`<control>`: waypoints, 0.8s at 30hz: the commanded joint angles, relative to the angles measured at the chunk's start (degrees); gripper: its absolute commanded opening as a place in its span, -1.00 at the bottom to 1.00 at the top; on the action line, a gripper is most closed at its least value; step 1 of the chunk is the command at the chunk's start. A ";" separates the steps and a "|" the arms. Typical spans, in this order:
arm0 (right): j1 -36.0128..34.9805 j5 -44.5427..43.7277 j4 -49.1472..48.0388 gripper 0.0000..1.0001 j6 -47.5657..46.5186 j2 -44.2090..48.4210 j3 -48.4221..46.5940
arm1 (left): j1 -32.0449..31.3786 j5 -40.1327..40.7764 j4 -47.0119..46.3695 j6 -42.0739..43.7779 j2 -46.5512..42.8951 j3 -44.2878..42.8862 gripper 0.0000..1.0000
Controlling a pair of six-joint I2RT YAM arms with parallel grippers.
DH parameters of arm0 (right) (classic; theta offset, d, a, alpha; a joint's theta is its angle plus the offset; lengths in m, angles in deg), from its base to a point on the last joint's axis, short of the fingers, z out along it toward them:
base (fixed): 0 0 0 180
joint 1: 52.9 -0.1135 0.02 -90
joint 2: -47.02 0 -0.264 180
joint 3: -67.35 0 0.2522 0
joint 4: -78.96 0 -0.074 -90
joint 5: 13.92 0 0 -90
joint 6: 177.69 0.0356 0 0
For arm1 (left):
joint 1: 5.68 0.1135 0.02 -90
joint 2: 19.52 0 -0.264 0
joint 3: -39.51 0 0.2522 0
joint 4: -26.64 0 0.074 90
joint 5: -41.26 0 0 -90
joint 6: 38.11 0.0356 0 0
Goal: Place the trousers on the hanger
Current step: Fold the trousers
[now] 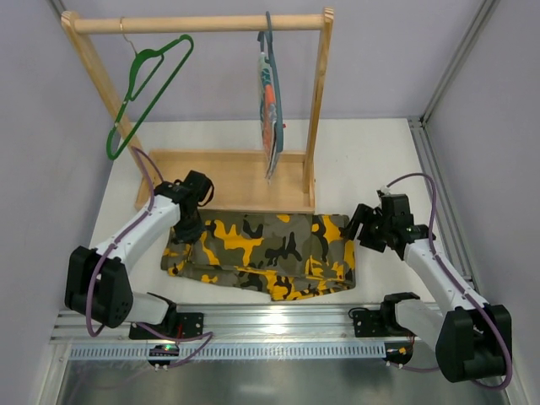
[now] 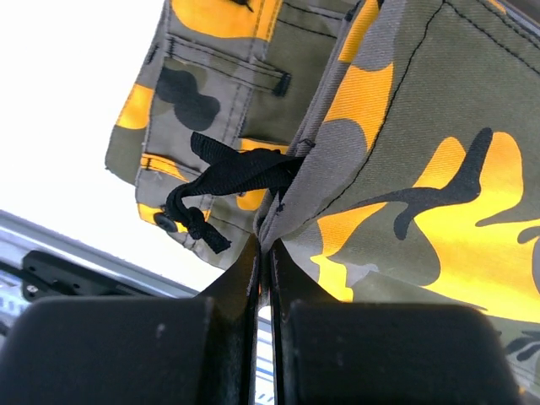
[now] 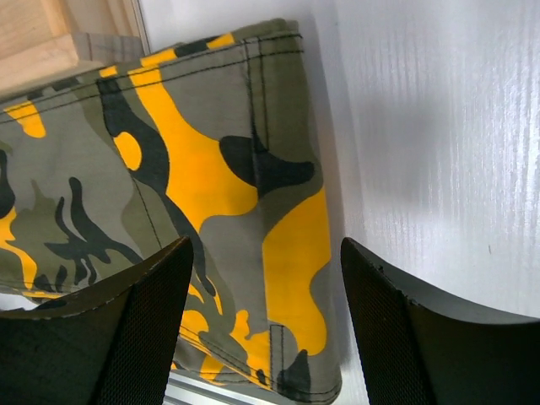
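The camouflage trousers [image 1: 261, 253] lie folded flat on the white table in front of the wooden rack. My left gripper [image 1: 187, 226] is at their left end, shut on a pinched fold of the trousers [image 2: 354, 160] near the black drawstring [image 2: 221, 181]. My right gripper [image 1: 361, 229] is open just above the trousers' right end [image 3: 211, 211], with the fabric edge between its fingers [image 3: 152, 329] and not touching it. The green hanger [image 1: 148, 89] hangs tilted from the rack's rail at the back left.
A wooden rack [image 1: 224, 24] with a flat base [image 1: 228, 181] stands behind the trousers. A grey-blue hanger with a striped cloth [image 1: 270, 101] hangs on the rail's right side. A metal rail [image 1: 270, 325] runs along the near table edge.
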 commanded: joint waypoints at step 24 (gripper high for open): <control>0.02 13.53 -20.00 0.38 1.76 -7.85 8.98 | 5.63 0.94 -2.78 3.65 -0.40 4.56 -0.99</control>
